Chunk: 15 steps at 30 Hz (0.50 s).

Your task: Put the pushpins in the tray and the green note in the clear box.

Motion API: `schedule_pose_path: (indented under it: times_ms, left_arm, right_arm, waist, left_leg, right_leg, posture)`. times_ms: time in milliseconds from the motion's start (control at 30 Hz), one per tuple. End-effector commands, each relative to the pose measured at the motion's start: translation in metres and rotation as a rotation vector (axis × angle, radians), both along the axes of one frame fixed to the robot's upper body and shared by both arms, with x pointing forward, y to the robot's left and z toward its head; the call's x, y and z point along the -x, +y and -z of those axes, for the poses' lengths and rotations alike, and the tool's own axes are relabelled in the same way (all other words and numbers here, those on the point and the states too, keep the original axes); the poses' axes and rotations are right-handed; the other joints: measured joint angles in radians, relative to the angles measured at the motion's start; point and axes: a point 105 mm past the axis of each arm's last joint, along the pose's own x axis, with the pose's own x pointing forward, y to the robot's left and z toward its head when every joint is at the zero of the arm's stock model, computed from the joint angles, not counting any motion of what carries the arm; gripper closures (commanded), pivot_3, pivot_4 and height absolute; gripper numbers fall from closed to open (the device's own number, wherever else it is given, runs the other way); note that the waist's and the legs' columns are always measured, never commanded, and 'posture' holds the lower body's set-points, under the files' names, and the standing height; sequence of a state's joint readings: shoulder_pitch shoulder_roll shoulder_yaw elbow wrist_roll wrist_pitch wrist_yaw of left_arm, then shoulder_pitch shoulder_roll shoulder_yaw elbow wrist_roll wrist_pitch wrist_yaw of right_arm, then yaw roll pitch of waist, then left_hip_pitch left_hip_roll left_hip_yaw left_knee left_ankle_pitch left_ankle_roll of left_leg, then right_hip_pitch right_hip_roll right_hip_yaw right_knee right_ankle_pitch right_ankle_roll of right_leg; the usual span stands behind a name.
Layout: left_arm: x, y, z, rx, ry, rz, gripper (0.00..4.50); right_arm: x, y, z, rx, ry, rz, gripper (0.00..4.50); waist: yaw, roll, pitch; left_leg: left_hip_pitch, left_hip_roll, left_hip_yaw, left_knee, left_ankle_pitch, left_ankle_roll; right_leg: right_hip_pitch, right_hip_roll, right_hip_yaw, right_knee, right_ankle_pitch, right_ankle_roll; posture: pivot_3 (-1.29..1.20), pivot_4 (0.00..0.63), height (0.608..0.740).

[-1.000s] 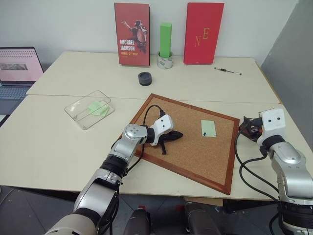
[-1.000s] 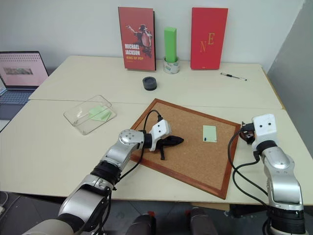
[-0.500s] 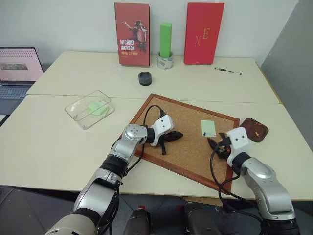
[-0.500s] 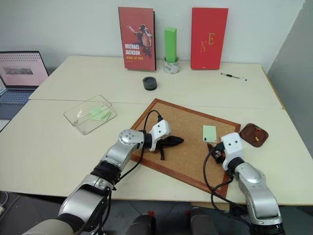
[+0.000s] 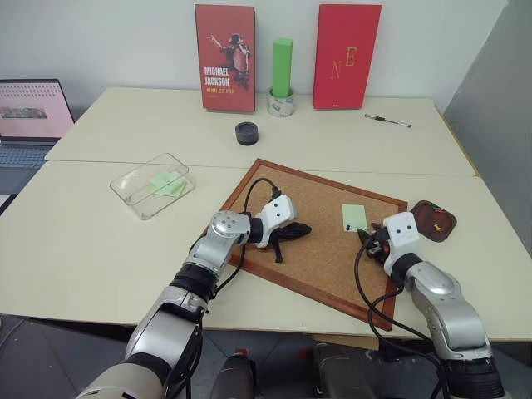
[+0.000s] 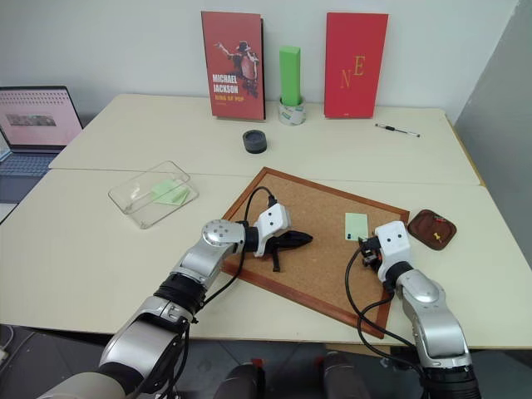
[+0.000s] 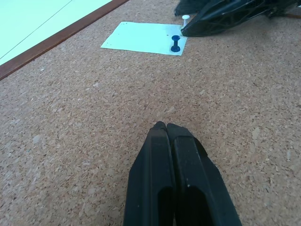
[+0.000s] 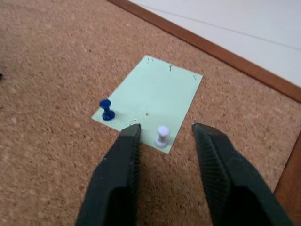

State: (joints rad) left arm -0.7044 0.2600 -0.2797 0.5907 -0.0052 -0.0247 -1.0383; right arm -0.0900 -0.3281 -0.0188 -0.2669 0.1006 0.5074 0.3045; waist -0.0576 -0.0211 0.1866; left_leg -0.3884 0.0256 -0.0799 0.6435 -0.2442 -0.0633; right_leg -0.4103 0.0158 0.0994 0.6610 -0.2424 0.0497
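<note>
Green note: pale mint-green rectangular paper slip (image 8: 149,107) lies flat on the brown cork board with a reddish wooden frame (image 5: 309,249), near the board's right edge.
Pins on note: a blue pushpin (image 8: 106,109) and a white pushpin (image 8: 162,135) stand at the slip's near edge.
Right gripper (image 8: 164,136): at the slip's near edge; jaws apart, white pin between the fingers, not clamped.
Left gripper (image 7: 167,129): jaws together, holding nothing, tips low over bare cork on the board's left half, well apart from the slip.
Tray: small dark reddish-brown oval dish (image 5: 434,221) on the desk just past the board's right edge; one yellow-headed pushpin (image 5: 435,225) inside.
Clear box: shallow transparent plastic box (image 5: 153,184) on the desk left of the board, a brighter green paper piece (image 5: 167,183) in it.
</note>
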Motion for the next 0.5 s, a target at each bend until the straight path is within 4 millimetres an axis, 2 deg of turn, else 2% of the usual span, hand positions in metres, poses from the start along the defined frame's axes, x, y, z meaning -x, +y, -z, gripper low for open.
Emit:
schedule_pose_path:
  times_ms: [33, 100, 167, 500]
  left_arm:
    - [0.003, -0.001, 0.008, -0.03, 0.02, 0.011, 4.5]
    - [0.003, -0.001, 0.008, -0.031, 0.02, 0.011, 4.5]
    - [0.003, -0.001, 0.008, -0.031, 0.02, 0.01, 4.5]
    - [0.004, -0.001, 0.009, -0.033, 0.022, 0.011, 4.5]
  right_arm:
    - [-0.003, -0.003, -0.013, 0.0, -0.051, 0.003, 3.78]
    - [-0.003, -0.004, -0.014, -0.009, -0.058, 0.008, 4.2]
    - [-0.004, -0.005, -0.016, -0.017, -0.066, 0.012, 4.42]
    - [0.002, -0.002, -0.044, -0.047, -0.171, -0.002, 4.42]
  waist:
    - [0.0, 0.0, 0.0]
    - [0.0, 0.0, 0.0]
    - [0.0, 0.0, 0.0]
    - [0.0, 0.0, 0.0]
  left_leg:
    - [0.0, 0.0, 0.0, 0.0, 0.0, 0.0]
    - [0.0, 0.0, 0.0, 0.0, 0.0, 0.0]
    - [0.0, 0.0, 0.0, 0.0, 0.0, 0.0]
    - [0.0, 0.0, 0.0, 0.0, 0.0, 0.0]
  right_leg:
    - [0.0, 0.0, 0.0, 0.0, 0.0, 0.0]
    - [0.0, 0.0, 0.0, 0.0, 0.0, 0.0]
    - [0.0, 0.0, 0.0, 0.0, 0.0, 0.0]
    - [0.0, 0.0, 0.0, 0.0, 0.0, 0.0]
  posture:
    - [0.0, 0.15, 0.74]
    - [0.0, 0.15, 0.74]
    - [0.0, 0.15, 0.74]
    - [0.0, 0.15, 0.74]
